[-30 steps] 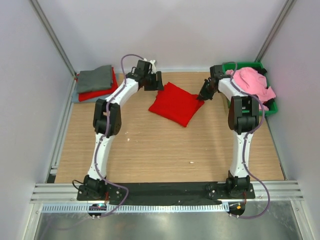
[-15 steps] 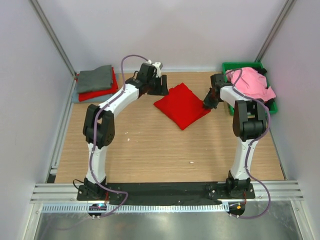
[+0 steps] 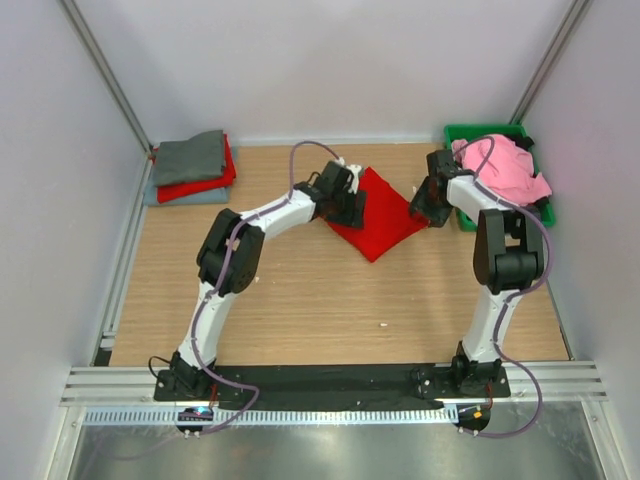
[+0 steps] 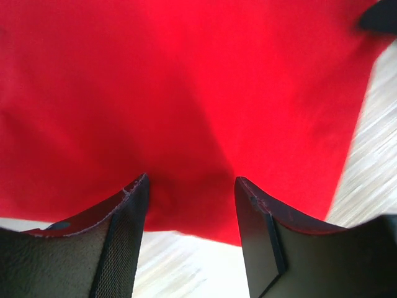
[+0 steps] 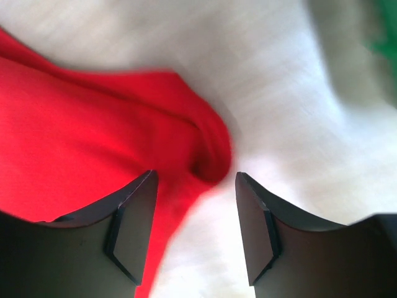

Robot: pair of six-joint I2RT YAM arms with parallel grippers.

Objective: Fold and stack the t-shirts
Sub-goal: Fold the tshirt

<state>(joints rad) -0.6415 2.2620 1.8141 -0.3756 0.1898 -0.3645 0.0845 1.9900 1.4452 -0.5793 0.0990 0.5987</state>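
on wood table [image 3: 300,300], white walls [image 3: 350,70]: red shirt [image 3: 385,220], l hand [image 3: 352,206], r hand [image 3: 423,207] wide

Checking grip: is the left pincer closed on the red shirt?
No, the left pincer stands open, with the red t-shirt showing in the gap.

Left hand [image 4: 191,181] and right hand [image 5: 195,176] reach forward, low — jaws parted.

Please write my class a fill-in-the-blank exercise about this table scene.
The pink shirt lies in the ____ bin.
The far-left stack's top shirt is ____.
The folded shirt between the left gripper and right gripper is ____.
Missing words: green; grey; red.
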